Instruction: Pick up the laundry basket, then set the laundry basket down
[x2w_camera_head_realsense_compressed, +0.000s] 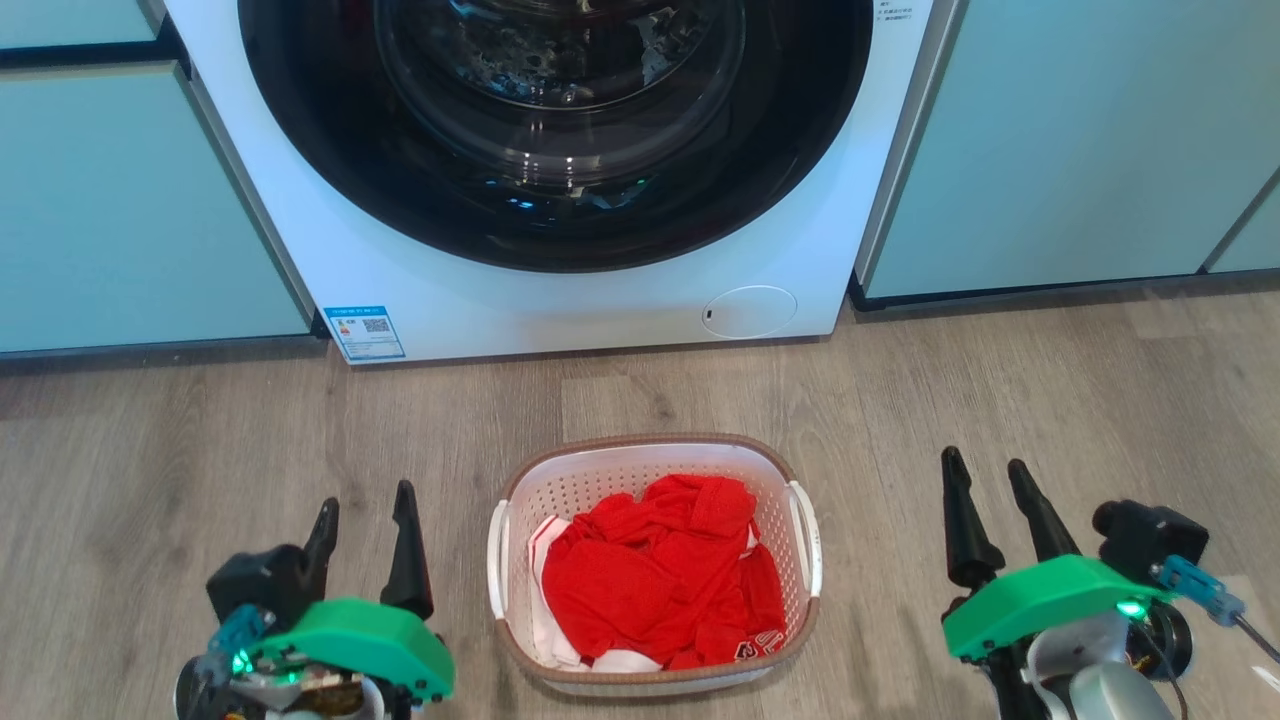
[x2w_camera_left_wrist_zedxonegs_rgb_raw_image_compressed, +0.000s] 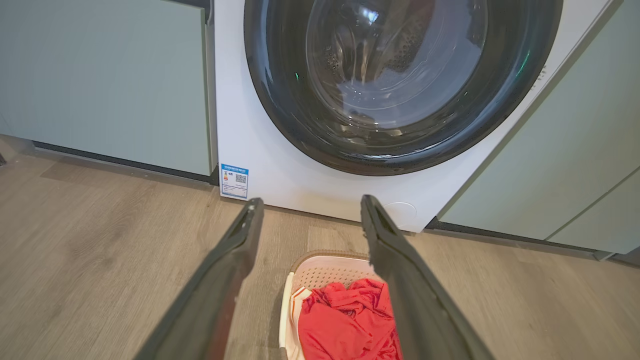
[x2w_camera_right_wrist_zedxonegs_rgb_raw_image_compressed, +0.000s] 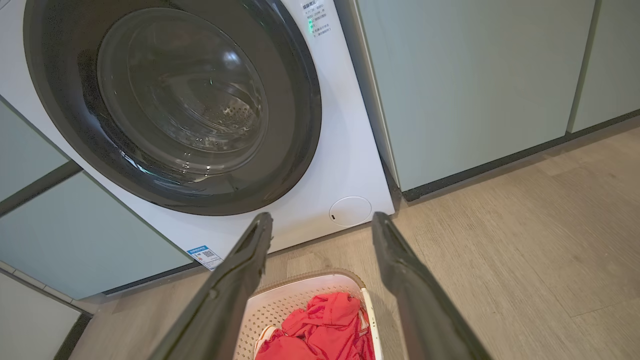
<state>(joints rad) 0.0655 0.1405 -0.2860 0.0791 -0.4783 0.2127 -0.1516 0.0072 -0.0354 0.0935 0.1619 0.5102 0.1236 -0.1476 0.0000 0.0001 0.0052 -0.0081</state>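
Basket: the small white perforated plastic laundry basket (x2w_camera_head_realsense_compressed: 600, 485) with a brown woven-look rim stands upright on the pale wood-plank floor (x2w_camera_head_realsense_compressed: 200, 440), at the lower middle of the head view.
Contents: a crumpled red mesh garment (x2w_camera_head_realsense_compressed: 660, 570) with a little white cloth under it covers the bottom. The load looks light and soft.
Handles: the white left side handle (x2w_camera_head_realsense_compressed: 495, 560) and the white right side handle (x2w_camera_head_realsense_compressed: 808, 540) sit on the picture-left and picture-right walls. Each faces an arm, so they are probably the intended holds.
Left gripper: the left gripper (x2w_camera_head_realsense_compressed: 366, 498) is at the lower left of the head view, near the basket but not touching it. Its jaws are wide and empty.
Right gripper: the right gripper (x2w_camera_head_realsense_compressed: 984, 462) is at the lower right, well apart from the basket. Its jaws are also wide and empty.
Stance: the arms flank the basket on both sides, which suits a two-handed lift.
Stage: the pick-up appears not yet begun.
Behind: a white front-loading washing machine (x2w_camera_head_realsense_compressed: 600, 300) with a dark round door stands between pale green cabinets (x2w_camera_head_realsense_compressed: 120, 200), across the top of the head view.
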